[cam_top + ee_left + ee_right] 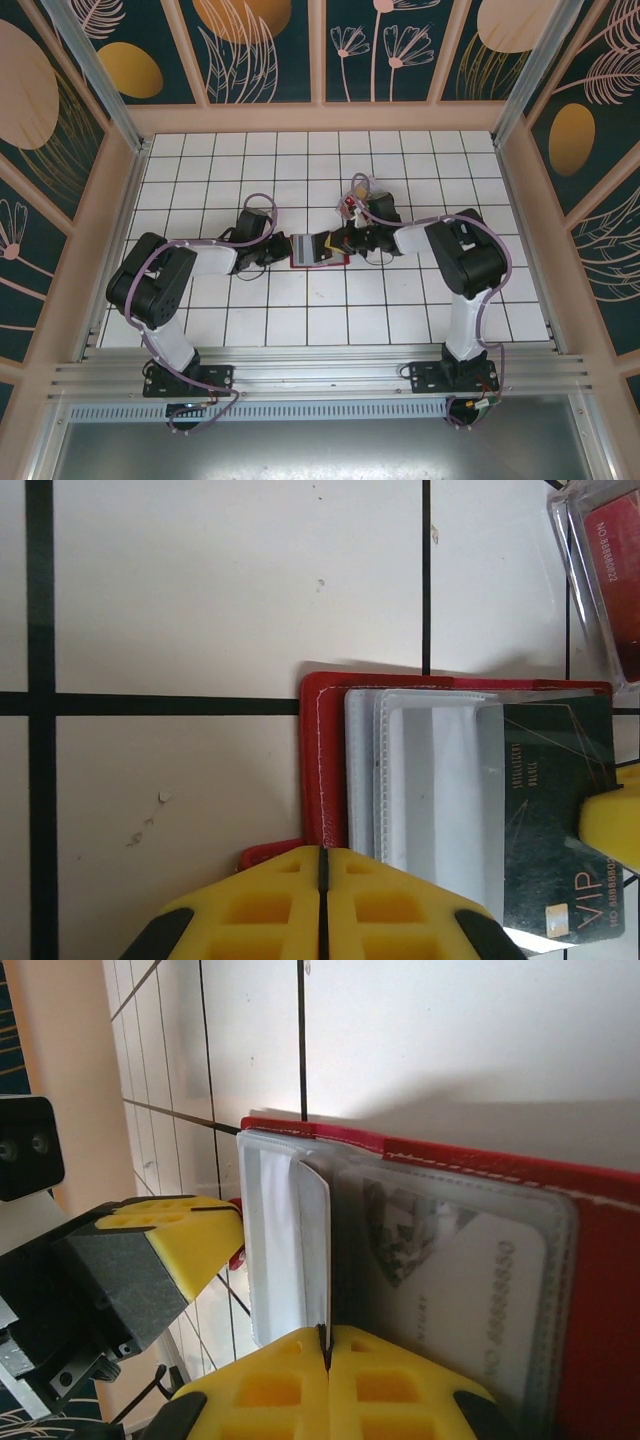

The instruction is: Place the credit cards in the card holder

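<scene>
**Card insertion, mid-step.** The card holder (pixel 322 770) lies open on the tiled table (pixel 200 600), red cover down and clear sleeves (pixel 430 780) up. The left gripper (pixel 320 880) has its jaws slightly open at the holder's cover edge beside the snap tab, not pinning it. The right gripper (pixel 325 1355) is closed on a dark VIP credit card (pixel 555 810). This card lies across the holder's sleeves with its leading edge at a sleeve mouth. Whether that edge is under the film cannot be told. Another card (pixel 450 1280) already sits in a pocket of the holder.

**Risks, as judged.**
- The card may ride over the film instead of entering, if its edge meets the mouth too flat.
- A push against a snagged edge could bow the card, or drag the holder away from the left jaws, which are not closed on it.
- Loose sleeves may fold and close the opening.

**Surroundings.** A clear plastic box (pixel 565 540) holding a red card (pixel 622 600) stands just beyond the holder's corner on the right gripper's side. There it crowds that arm's approach.
</scene>
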